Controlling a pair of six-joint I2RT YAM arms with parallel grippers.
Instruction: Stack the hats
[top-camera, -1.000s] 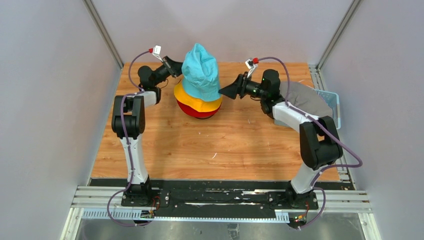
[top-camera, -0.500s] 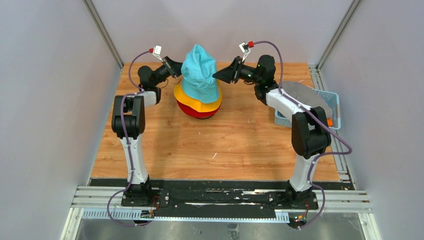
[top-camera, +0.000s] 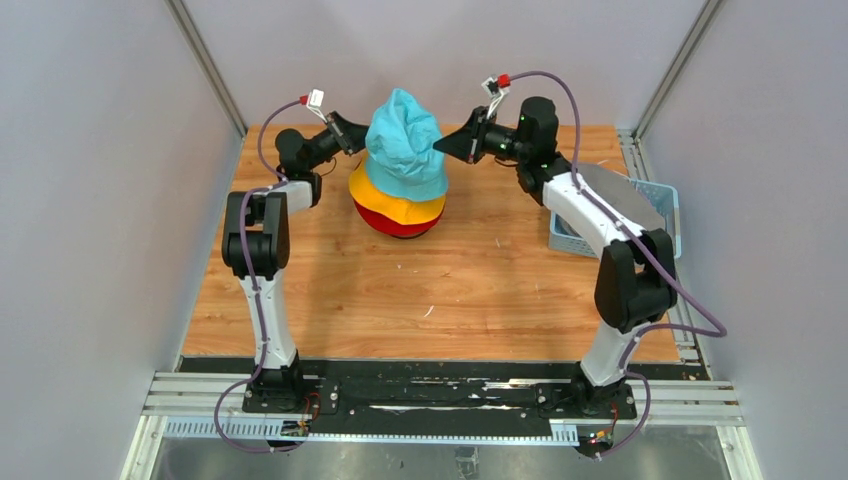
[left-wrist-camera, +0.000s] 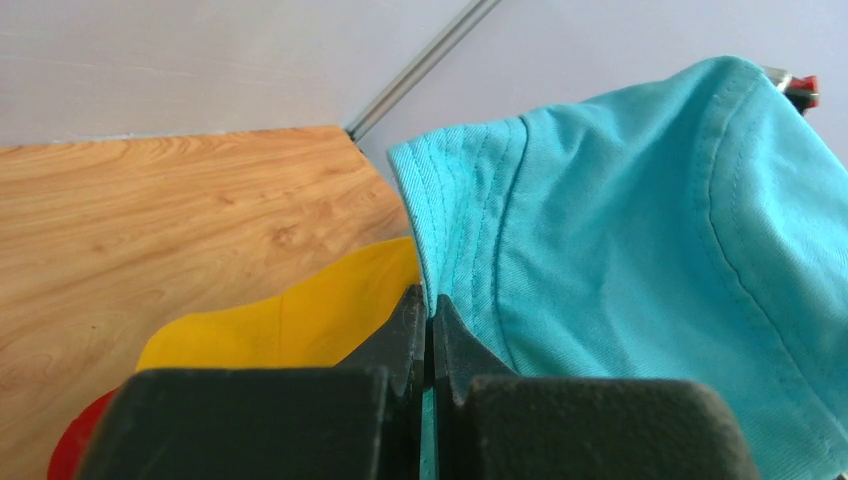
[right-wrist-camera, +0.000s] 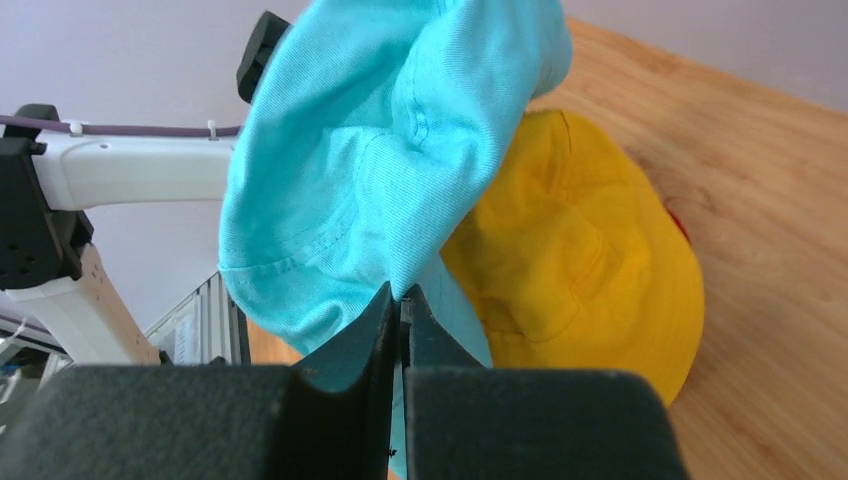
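The hats are part stacked near the middle of the table's (top-camera: 450, 290) far edge: the red hat (top-camera: 402, 229) lies at the bottom, with the yellow hat (top-camera: 392, 205) over it. The teal hat (top-camera: 405, 150) is held up above them, crumpled and standing tall, its lower brim draping onto the yellow one. The left gripper (top-camera: 361, 142) has its jaws pressed together on the left edge of the teal brim; its wrist view shows the stitched brim pinched between the black fingertips (left-wrist-camera: 412, 325). The right gripper (top-camera: 441, 148) is likewise clamped narrow on the right side of the teal fabric, which runs down between its fingers (right-wrist-camera: 380, 325). The grey hat (top-camera: 615, 198) lies across the light blue basket (top-camera: 668, 197) at the table's right edge, partly behind the right arm.
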